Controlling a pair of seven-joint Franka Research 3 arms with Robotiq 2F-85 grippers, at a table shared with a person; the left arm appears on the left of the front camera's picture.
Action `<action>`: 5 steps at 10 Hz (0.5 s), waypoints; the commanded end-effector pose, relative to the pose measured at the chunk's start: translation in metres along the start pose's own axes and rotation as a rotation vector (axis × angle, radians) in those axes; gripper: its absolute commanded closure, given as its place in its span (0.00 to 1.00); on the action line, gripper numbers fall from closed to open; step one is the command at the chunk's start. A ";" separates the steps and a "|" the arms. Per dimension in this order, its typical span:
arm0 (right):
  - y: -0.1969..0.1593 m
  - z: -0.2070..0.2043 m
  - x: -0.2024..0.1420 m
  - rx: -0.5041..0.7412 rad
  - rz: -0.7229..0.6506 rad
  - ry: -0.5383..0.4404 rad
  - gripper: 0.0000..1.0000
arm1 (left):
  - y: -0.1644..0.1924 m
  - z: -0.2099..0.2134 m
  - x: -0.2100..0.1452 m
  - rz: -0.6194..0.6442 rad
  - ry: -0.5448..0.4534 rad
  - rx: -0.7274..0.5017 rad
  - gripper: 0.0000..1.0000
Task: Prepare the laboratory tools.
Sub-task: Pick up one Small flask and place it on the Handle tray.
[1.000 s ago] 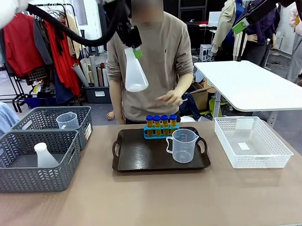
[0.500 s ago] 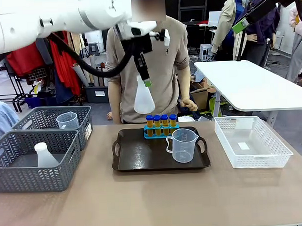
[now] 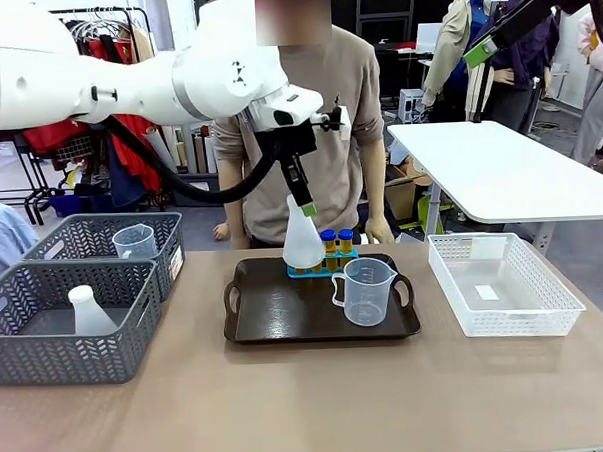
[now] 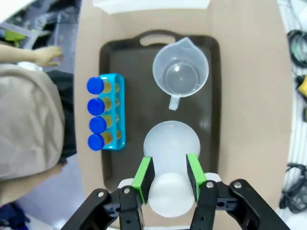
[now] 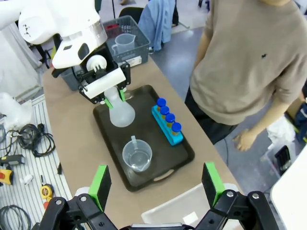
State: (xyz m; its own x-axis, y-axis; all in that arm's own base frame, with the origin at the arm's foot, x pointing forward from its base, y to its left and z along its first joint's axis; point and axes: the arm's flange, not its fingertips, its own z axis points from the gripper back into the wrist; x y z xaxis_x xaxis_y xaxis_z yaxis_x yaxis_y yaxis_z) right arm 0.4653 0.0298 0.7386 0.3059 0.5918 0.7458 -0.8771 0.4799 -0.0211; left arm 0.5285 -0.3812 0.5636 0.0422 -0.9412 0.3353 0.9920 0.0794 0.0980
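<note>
Two grey baskets (image 3: 46,332) sit at the table's (image 3: 309,406) left edge; the nearer one holds a spare flask (image 3: 88,311), the farther a spare jug (image 3: 134,240). One white basket (image 3: 504,287) stands at the right edge. One dark tray (image 3: 285,317) lies in the middle.

One flask (image 3: 302,241), translucent white plastic, hangs over the tray's far left part, just in front of the tube rack (image 4: 117,112); whether its base touches the tray cannot be told. It looks light, hollow and a little springy, with smooth slippery walls. Its narrow neck is the best hold, since the cone widens below and would slide through a loose grip. The left gripper (image 4: 168,179) pinches that neck between its green pads.

One clear jug (image 3: 364,291) stands at the tray's right side, near the front edge. It seems light and stiff; rim or handle would serve.

Four amber tubes (image 4: 98,112) with blue caps stand in one blue rack along the tray's far edge. Small, probably brittle; lift by the cap.

The right gripper (image 5: 156,189) hovers high over the table's right end, jaws spread wide, holding nothing.
</note>
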 end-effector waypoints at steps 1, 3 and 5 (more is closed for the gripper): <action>0.001 0.001 0.000 -0.001 0.004 -0.001 0.00 | 0.001 -0.008 0.001 -0.036 0.018 -0.004 1.00; 0.001 0.001 0.000 -0.001 0.004 -0.001 0.00 | 0.000 0.004 0.000 0.001 -0.001 0.003 1.00; 0.001 0.001 0.000 -0.001 0.004 -0.001 0.00 | 0.003 -0.018 -0.008 -0.063 0.004 -0.005 1.00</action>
State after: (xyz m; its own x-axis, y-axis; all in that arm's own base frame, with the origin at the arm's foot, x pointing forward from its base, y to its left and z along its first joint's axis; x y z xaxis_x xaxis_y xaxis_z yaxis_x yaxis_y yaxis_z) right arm 0.4653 0.0298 0.7386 0.3059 0.5918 0.7458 -0.8770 0.4799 -0.0211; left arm 0.5302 -0.3847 0.5569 0.0157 -0.9447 0.3276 0.9939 0.0504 0.0978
